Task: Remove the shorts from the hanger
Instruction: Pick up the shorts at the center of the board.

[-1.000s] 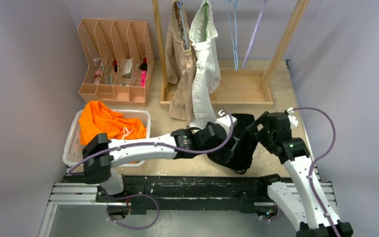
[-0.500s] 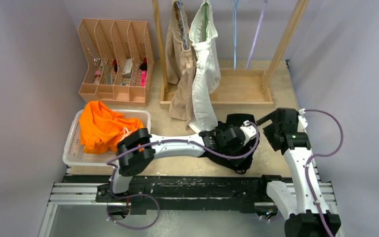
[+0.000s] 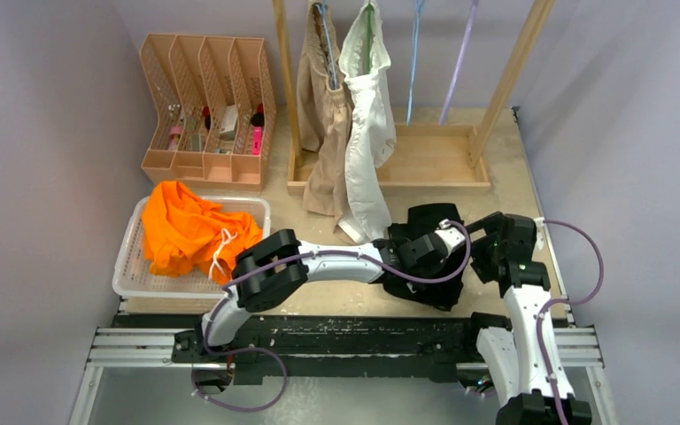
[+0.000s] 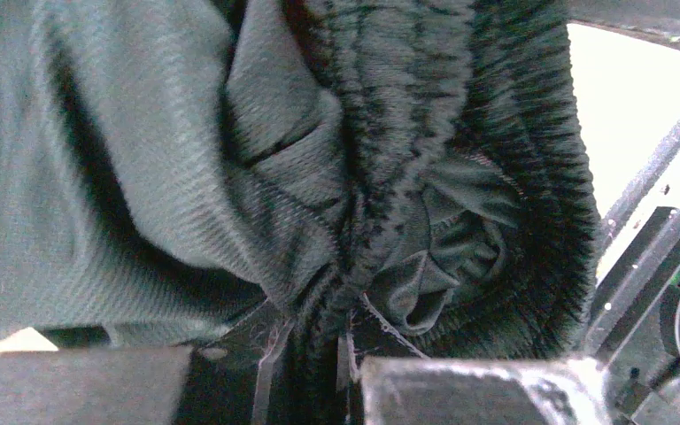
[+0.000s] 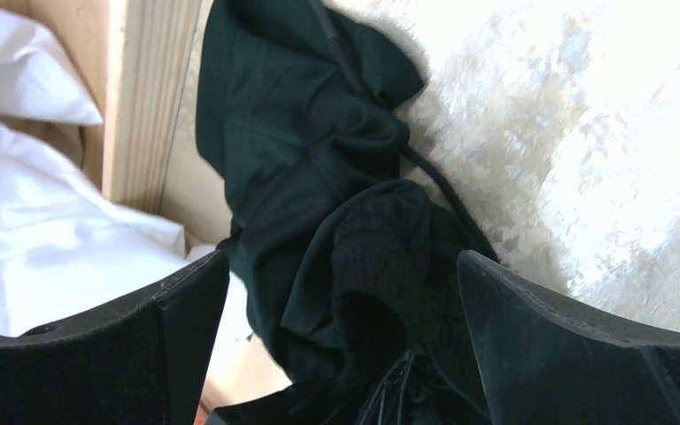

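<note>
Black shorts point(image 3: 421, 220) lie on the counter point(image 3: 506, 177) before the rack point(image 3: 425, 185). Left pincer point(image 4: 274, 381) pinches their waistband point(image 4: 381, 177); right pincer point(image 5: 341, 257) hangs spread above. Next, probably: lift them to the basket point(image 3: 128, 257).

black crumpled cloth shorts point(image 3: 427, 218): by table's near edge | left arm point(image 3: 336, 261), right arm point(image 3: 522, 305): meet over them | bright orange cloth shorts point(image 3: 181, 230): in white plastic basket point(image 3: 128, 266), left edge | beige cloth shorts point(image 3: 319, 97), white cloth shorts point(image 3: 367, 115): hanging on wooden rack point(image 3: 425, 150), far edge
</note>
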{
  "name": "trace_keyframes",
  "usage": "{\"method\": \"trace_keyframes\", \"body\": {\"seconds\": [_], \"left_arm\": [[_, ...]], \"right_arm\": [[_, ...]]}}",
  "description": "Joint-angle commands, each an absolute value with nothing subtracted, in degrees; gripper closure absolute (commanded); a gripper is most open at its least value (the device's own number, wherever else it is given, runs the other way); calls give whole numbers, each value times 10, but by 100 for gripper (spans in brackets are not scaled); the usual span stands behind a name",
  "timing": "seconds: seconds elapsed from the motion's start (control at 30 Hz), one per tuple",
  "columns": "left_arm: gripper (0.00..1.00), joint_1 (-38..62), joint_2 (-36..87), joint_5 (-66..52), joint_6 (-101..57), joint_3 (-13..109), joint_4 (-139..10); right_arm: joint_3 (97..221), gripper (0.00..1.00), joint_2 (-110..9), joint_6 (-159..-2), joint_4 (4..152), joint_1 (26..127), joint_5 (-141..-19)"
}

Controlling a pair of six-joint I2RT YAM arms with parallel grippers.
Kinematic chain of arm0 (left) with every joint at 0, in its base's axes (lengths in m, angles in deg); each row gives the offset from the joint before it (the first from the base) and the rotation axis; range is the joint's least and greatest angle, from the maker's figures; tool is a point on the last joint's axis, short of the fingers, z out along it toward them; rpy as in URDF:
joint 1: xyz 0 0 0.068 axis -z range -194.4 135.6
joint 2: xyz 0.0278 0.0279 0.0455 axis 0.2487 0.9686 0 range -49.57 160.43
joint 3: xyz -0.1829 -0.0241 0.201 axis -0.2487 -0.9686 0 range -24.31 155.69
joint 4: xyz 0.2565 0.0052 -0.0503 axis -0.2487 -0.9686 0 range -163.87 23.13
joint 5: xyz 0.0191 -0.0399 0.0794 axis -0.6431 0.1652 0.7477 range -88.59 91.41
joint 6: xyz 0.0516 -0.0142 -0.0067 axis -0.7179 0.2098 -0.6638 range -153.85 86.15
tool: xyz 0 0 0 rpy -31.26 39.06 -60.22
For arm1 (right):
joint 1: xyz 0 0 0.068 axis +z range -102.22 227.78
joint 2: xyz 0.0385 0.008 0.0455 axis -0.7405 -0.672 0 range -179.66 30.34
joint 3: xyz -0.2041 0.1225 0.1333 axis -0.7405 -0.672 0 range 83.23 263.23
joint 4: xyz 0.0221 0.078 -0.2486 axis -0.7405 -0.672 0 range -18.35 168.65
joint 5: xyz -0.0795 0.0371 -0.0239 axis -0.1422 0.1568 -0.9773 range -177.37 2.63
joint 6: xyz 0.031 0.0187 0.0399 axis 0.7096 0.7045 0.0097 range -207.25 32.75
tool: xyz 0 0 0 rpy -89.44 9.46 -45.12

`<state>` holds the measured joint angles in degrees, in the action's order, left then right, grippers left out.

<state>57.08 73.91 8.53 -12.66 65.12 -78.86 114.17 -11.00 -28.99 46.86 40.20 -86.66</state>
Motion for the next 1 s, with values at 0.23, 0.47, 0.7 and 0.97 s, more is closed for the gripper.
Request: {"method": "trace_keyframes", "body": {"seconds": [0.23,0.47,0.7,0.97], "left_arm": [[100,589,525,127,-28,485,-774],[100,626,379,194,-11,486,-868],[100,640,254,249,33,447,-918],[100,644,152,468,139,466,-1085]], "right_arm": [[1203,0,-93,-335,398,416,-879],[1196,1,-99,-382,439,416,-824],[1181,0,-109,-384,454,416,-800],[1200,0,-101,-376,446,416,-798]]}}
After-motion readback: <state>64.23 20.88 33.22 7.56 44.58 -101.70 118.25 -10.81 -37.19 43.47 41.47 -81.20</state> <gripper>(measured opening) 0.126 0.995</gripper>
